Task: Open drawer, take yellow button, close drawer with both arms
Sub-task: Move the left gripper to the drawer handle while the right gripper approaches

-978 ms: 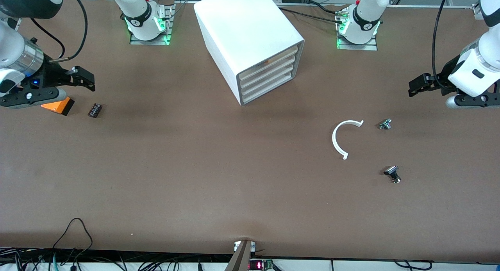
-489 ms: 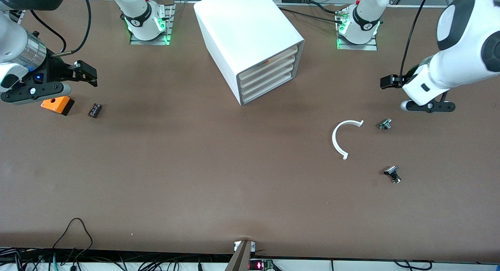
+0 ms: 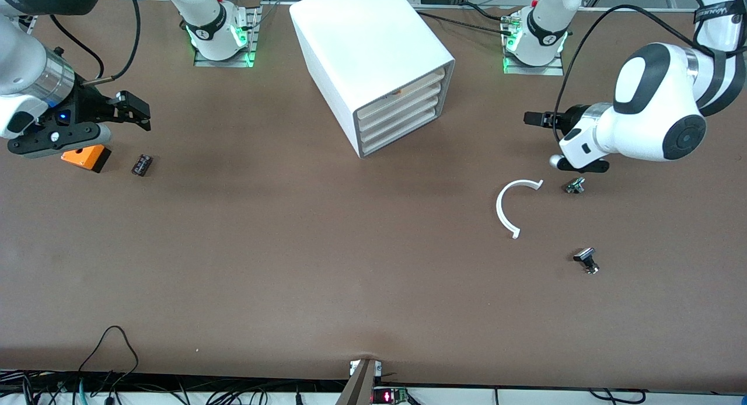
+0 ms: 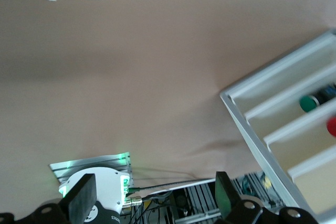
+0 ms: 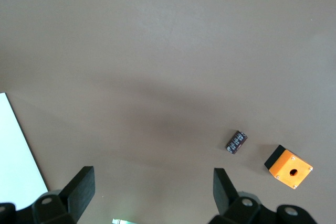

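Note:
The white cabinet (image 3: 373, 55) stands at the middle of the table near the bases, all its drawers shut. The drawer (image 3: 408, 83) is the topmost; a tiny orange speck (image 3: 398, 91) shows at its lower lip, and I cannot tell whether it is the button. My left gripper (image 3: 535, 119) hangs open and empty over the table beside the cabinet, toward the left arm's end, fingers pointing at it. Its wrist view shows the open left gripper (image 4: 153, 198) and the cabinet's front (image 4: 262, 129). My right gripper (image 3: 137, 110) (image 5: 152, 187) is open and empty over the right arm's end.
An orange box with a hole (image 3: 84, 157) (image 5: 287, 167) and a small black part (image 3: 142, 164) (image 5: 236, 141) lie below the right gripper. A white arc (image 3: 508, 209) and two black-and-silver parts (image 3: 575, 185) (image 3: 586, 260) lie near the left gripper. Cables run along the table's front edge.
The left arm has swung in from the table's end toward the cabinet, its gripper still open. The right gripper has shifted slightly toward the cabinet.

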`<state>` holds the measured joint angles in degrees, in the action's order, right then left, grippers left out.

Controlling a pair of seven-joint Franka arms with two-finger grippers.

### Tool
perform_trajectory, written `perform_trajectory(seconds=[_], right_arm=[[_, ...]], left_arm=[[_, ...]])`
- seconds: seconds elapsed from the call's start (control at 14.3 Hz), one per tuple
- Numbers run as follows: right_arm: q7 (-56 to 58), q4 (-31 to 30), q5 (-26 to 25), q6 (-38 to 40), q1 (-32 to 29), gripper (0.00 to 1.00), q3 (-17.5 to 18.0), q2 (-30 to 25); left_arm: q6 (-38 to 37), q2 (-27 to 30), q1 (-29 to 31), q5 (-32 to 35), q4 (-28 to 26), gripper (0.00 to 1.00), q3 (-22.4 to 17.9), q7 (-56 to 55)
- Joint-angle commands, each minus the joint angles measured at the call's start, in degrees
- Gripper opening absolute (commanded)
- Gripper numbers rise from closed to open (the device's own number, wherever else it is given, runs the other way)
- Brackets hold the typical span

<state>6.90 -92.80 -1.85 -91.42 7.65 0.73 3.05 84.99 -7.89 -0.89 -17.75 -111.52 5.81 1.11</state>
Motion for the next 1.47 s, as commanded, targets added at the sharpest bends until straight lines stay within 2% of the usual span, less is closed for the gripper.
perform_trajectory(seconds=[0.0, 0.14, 0.56, 0.77, 0.91, 1.12, 1.4], right_arm=[[-1.5, 1.4, -5.9, -2.3, 4.9, 1.0, 0.4, 2.2], [-3.9, 1.4, -7.6, -2.6, 7.3, 1.0, 0.4, 3.0], [-5.8, 1.4, -6.9, -5.3, 9.8, 1.0, 0.6, 5.2], [-4.6, 1.4, -2.8, -6.1, 12.4, 1.0, 0.6, 5.7], [-3.1, 1.8, -1.4, -6.1, 15.0, 1.0, 0.6, 5.7], [4.9, 4.1, -1.3, -6.0, 17.0, 1.0, 0.6, 5.3], [31.0, 6.6, 3.7, -6.1, 16.8, 1.0, 0.3, 5.6]], left_arm=[[-2.0, -1.4, 0.1, -3.2, -1.2, 1.0, 1.0, 7.9], [-1.8, -2.5, 0.1, -9.0, -3.3, 1.0, 1.7, 10.8], [-0.4, -3.5, 0.0, -23.5, -6.5, 1.0, 5.3, 12.0], [5.6, -3.5, 0.0, -30.4, -11.0, 1.0, 8.8, 12.2], [9.0, -3.6, 0.0, -31.6, -11.7, 1.0, 11.4, 12.2], [10.8, -4.5, -0.1, -33.9, -12.5, 1.0, 12.8, 12.5], [11.7, -5.0, -0.1, -37.9, -12.6, 0.98, 15.0, 12.6]])
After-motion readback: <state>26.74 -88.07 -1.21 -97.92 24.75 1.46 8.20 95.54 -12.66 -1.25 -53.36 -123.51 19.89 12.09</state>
